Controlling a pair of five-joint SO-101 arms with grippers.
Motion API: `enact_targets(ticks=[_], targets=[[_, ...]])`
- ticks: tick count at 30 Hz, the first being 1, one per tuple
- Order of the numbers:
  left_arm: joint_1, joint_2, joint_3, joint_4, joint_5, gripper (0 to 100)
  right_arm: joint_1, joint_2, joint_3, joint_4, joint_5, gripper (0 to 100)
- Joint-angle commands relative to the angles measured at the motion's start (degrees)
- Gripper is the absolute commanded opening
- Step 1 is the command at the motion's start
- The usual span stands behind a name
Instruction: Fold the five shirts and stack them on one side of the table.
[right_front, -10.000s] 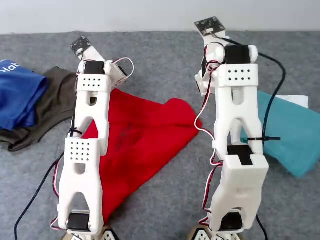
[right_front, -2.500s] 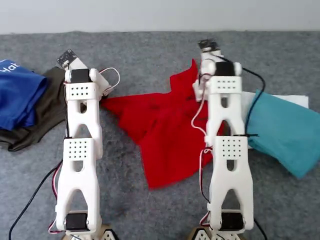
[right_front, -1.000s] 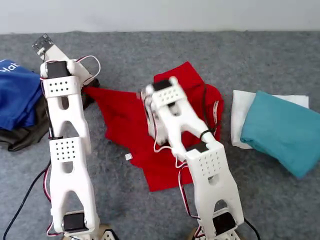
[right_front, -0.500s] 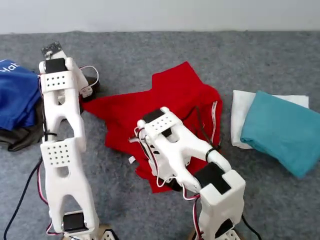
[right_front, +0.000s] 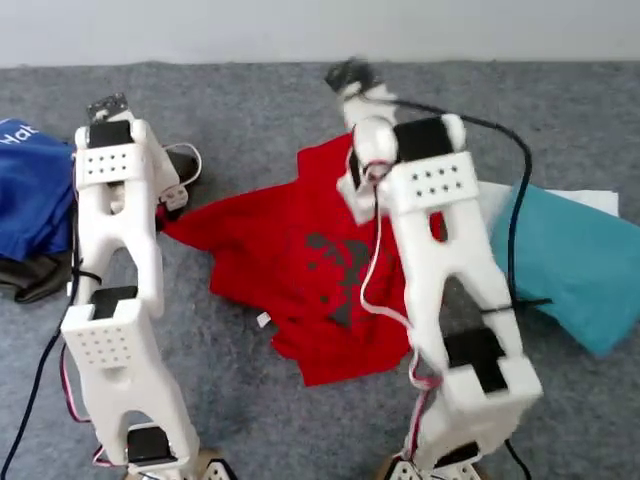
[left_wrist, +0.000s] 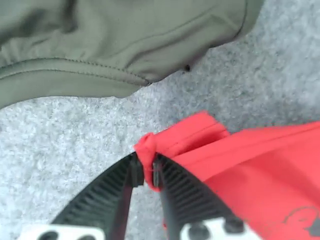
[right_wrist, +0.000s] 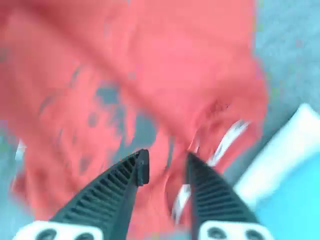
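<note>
A red shirt (right_front: 300, 260) lies spread on the grey table with a dark print facing up. My left gripper (left_wrist: 145, 170) is shut on a bunched corner of the red shirt (left_wrist: 235, 160), at the shirt's left tip in the high view (right_front: 172, 205). My right gripper (right_wrist: 166, 170) hovers open above the red shirt (right_wrist: 125, 75), with nothing between its fingers. The right arm (right_front: 430, 180) stands over the shirt's far right part.
A blue shirt (right_front: 30, 190) lies on an olive shirt (right_front: 40, 275) at the left edge; the olive shirt (left_wrist: 110, 45) lies just beyond my left gripper. A teal shirt (right_front: 580, 270) rests on a white one (right_front: 592, 200) at the right.
The right arm swung from the near left of the red shirt up to its far right side. The shirt now lies flatter with its print showing. The left gripper kept its corner.
</note>
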Motion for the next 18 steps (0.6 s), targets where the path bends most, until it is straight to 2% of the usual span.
enact_targets(ticks=[1, 5, 10, 14, 16, 18], targets=[[0.1, -6.2, 7.0, -7.5, -0.3, 1, 0.4, 11.7, -10.1, -5.1, -3.0, 16.4], [-0.4, -8.4, 12.5, -13.4, -0.3, 1, 0.9, 28.2, -24.7, -5.4, -6.0, 14.3], [-0.4, -8.6, 14.8, -16.5, -0.3, 1, 3.2, 47.3, -43.9, -4.9, -8.7, 16.5], [-0.4, -9.0, 14.7, -17.1, -0.3, 1, 4.7, 58.1, -55.7, 3.5, -5.9, 19.0], [-0.4, -9.1, 14.7, -17.1, -0.3, 1, 4.7, 61.7, -60.3, 8.2, -5.0, 13.2], [-1.4, -9.1, 14.6, -16.7, -0.2, 1, 4.6, 64.4, -63.6, 11.6, -5.0, 1.9]])
